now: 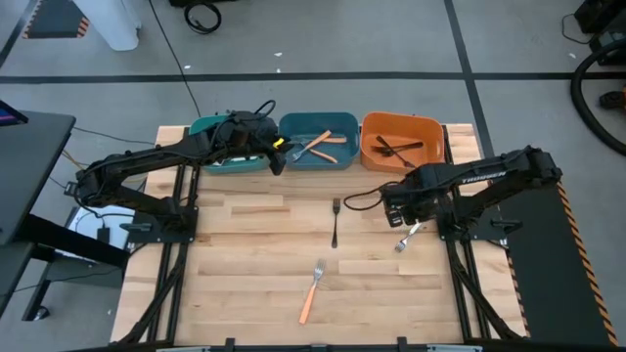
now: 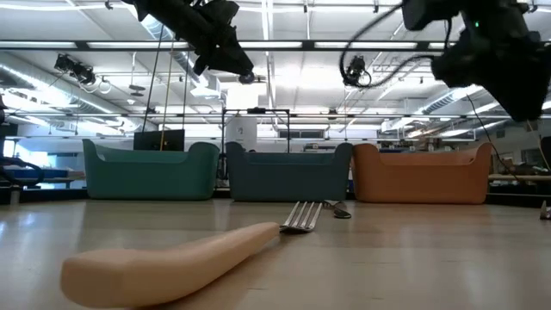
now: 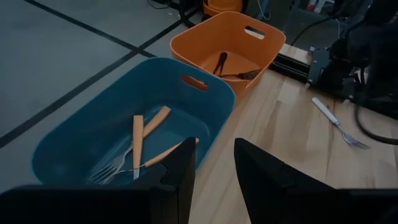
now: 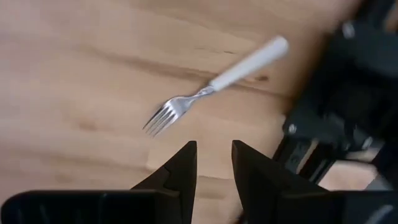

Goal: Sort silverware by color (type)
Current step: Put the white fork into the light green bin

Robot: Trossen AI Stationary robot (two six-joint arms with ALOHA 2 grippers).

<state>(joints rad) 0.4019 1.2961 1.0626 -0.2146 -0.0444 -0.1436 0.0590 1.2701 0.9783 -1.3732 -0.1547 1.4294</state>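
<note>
In the high view the left arm reaches from the left edge toward the upper middle of the frame, and its left end effector (image 1: pixel 277 154) hangs at the seam between the teal bin (image 1: pixel 217 156) and the blue bin (image 1: pixel 318 149). Its fingers stand a narrow gap apart with nothing between them; the left wrist view shows them (image 3: pixel 214 168) above the blue bin's near rim, where it meets the counter (image 1: pixel 254 244).

The right arm comes in from the right edge and bends toward the centre-right of the frame. Its right end effector (image 1: pixel 396 213) hovers above the counter with its fingers a narrow gap apart and empty. In the right wrist view (image 4: pixel 213 163) the white-handled fork (image 4: pixel 214 84) lies flat on the wood just beyond the fingertips, tines toward the lower left of that frame, handle toward the upper right. In the high view that fork sits just below the end effector.

A black fork (image 1: pixel 335 222) lies upright in the frame at the centre of the counter, left of the right end effector. An orange-handled fork (image 1: pixel 312 291) lies lower, near the bottom centre, well apart from both end effectors. The blue bin holds orange-handled forks (image 3: pixel 140 146); the orange bin (image 1: pixel 403 145) holds black forks (image 1: pixel 396 149)
</note>
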